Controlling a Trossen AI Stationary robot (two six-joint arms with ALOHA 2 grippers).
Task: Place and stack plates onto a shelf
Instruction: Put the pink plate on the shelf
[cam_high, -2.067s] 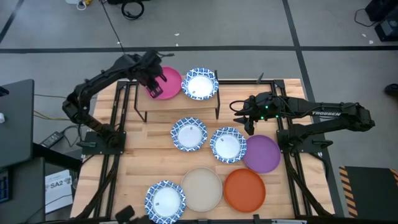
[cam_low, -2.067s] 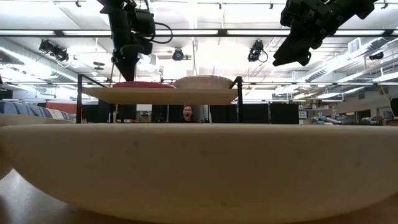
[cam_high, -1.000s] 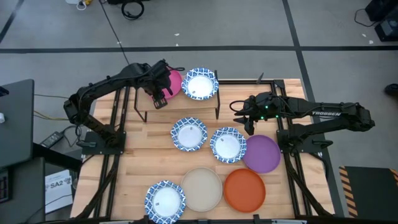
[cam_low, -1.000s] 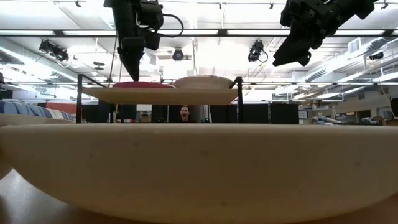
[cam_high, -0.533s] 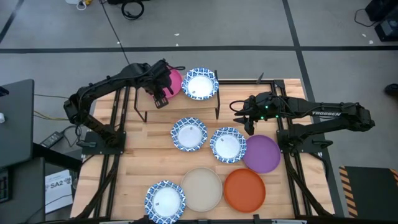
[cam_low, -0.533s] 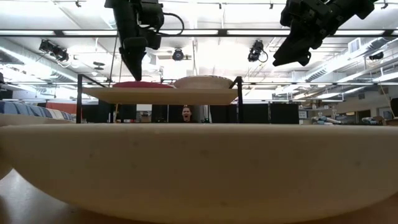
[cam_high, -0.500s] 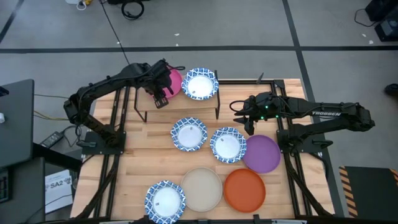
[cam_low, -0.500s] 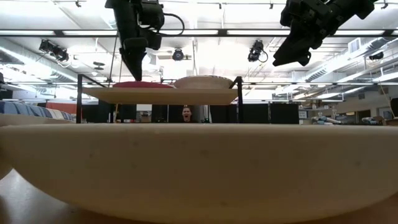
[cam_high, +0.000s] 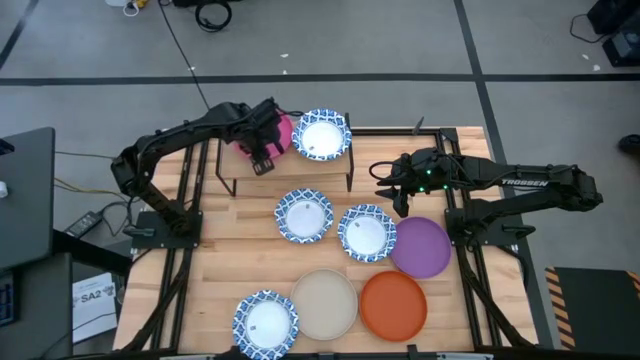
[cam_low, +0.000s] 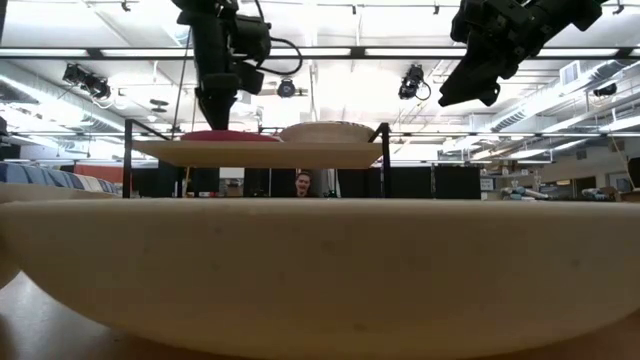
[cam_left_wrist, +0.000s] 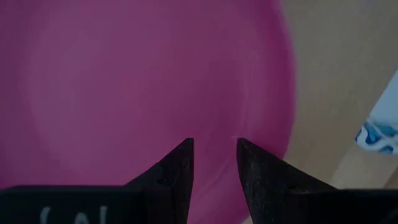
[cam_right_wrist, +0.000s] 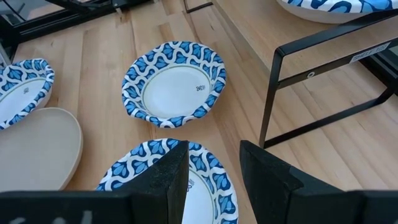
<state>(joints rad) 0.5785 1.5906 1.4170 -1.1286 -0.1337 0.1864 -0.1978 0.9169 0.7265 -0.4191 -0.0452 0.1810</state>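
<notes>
Left gripper (cam_high: 262, 160): was held over the pink plate (cam_high: 275, 131), at its 7 o'clock edge; fingers (cam_left_wrist: 176, 167) were seen apart w/ a small gap, nothing clamped betw. them.
Pink plate: was laid on the shelf (cam_high: 236, 164), left half, just beside a blue-rimmed plate (cam_high: 321, 135) at its 3 o'clock.
Shelf: was placed at 12 o'clock of the table (cam_high: 223, 270); two plates were carried on it.
Right gripper (cam_high: 399, 203): was kept in the air at 3 o'clock of the table, above the purple plate (cam_high: 422, 247) edge; fingers apart, empty.
Table plates: two blue-rimmed plates (cam_high: 304, 215) (cam_high: 366, 232) were seen at centre, not quite touching each other; purple one at 3 o'clock of them.
Front row: third blue-rimmed plate (cam_high: 266, 322), beige plate (cam_high: 324, 303), orange plate (cam_high: 394, 306) were lined at 6 o'clock.
Person (cam_low: 303, 184): was seen far behind, under the shelf top in low view.
</notes>
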